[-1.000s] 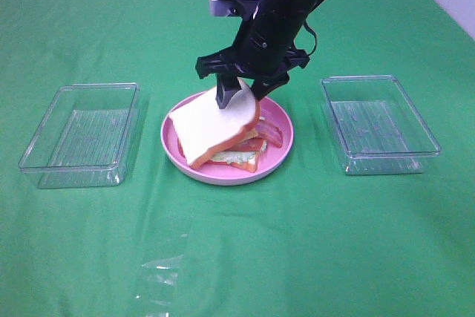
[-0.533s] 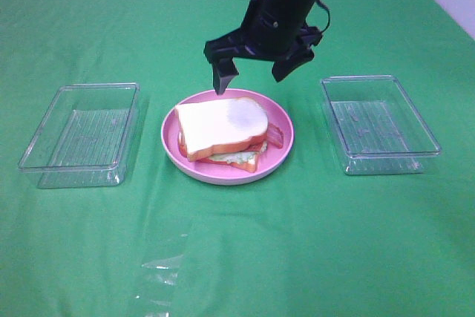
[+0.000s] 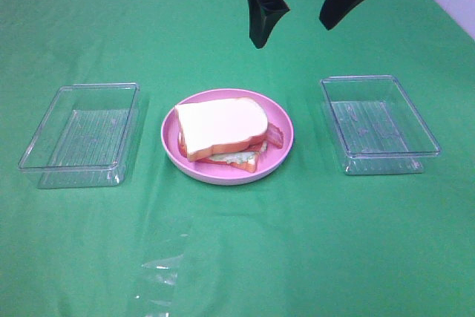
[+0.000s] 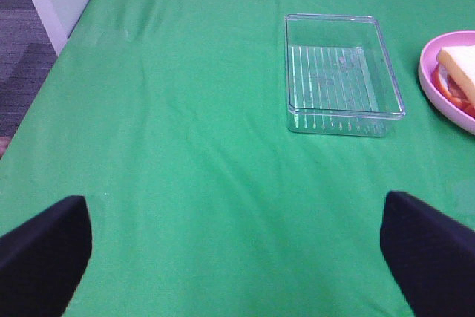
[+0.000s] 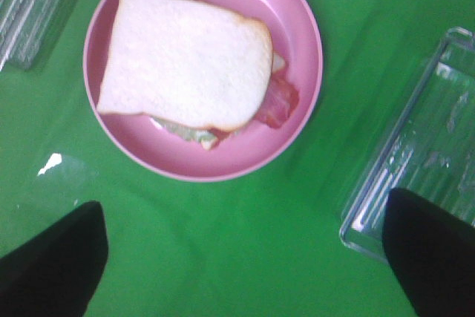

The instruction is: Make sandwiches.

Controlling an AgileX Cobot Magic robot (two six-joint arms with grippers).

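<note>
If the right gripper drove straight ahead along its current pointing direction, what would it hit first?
Probably the green cloth just beside the pink plate. The right gripper is open and empty above the table, and its wrist view centres near the plate's edge, so depth is uncertain.

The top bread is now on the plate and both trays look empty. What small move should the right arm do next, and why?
Probably retreat a little further up and back. The right tool hangs open above the pink plate, holding nothing. The top bread slice lies on the stack, bacon showing beneath, and both clear trays appear empty, so nothing seems left to add.
</note>
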